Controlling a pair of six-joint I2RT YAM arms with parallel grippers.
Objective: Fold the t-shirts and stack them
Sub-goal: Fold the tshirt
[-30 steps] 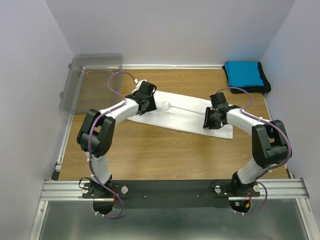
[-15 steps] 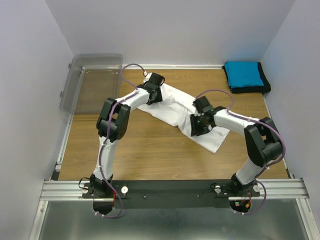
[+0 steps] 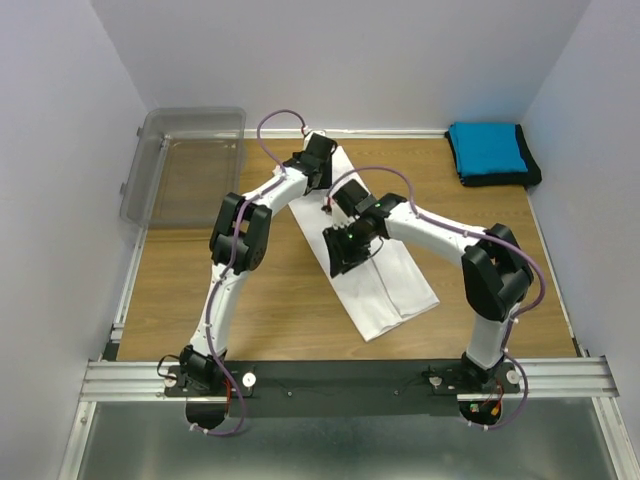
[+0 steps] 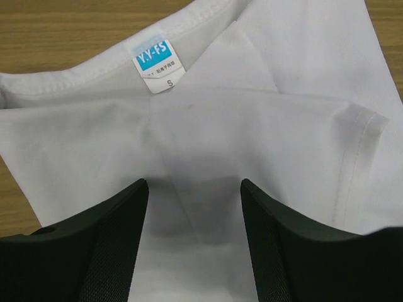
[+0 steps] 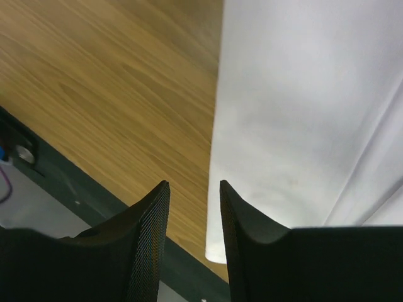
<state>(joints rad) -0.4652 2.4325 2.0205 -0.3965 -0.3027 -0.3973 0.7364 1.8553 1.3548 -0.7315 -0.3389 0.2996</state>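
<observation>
The white t-shirt (image 3: 395, 285) lies folded into a long strip, running from the back centre of the table toward the near right. My left gripper (image 3: 322, 172) hovers over its collar end. In the left wrist view the jaws (image 4: 194, 185) stand open above the cloth, and the blue neck label (image 4: 157, 63) lies ahead of them. My right gripper (image 3: 342, 260) is at the strip's left edge. Its jaws (image 5: 193, 185) are apart, with bare wood and the shirt's edge (image 5: 302, 94) under them. A folded blue t-shirt (image 3: 487, 147) rests on a black one (image 3: 530, 176) at the back right.
A clear plastic bin (image 3: 185, 165) leans at the back left corner. The black and aluminium base rail (image 3: 350, 378) runs along the near edge and also shows at the lower left of the right wrist view (image 5: 63, 189). Walls close in on three sides.
The white shirt has swung from lying across the table to pointing toward the near edge. The left gripper moved back and its jaws widened. The right gripper moved left and nearer.
</observation>
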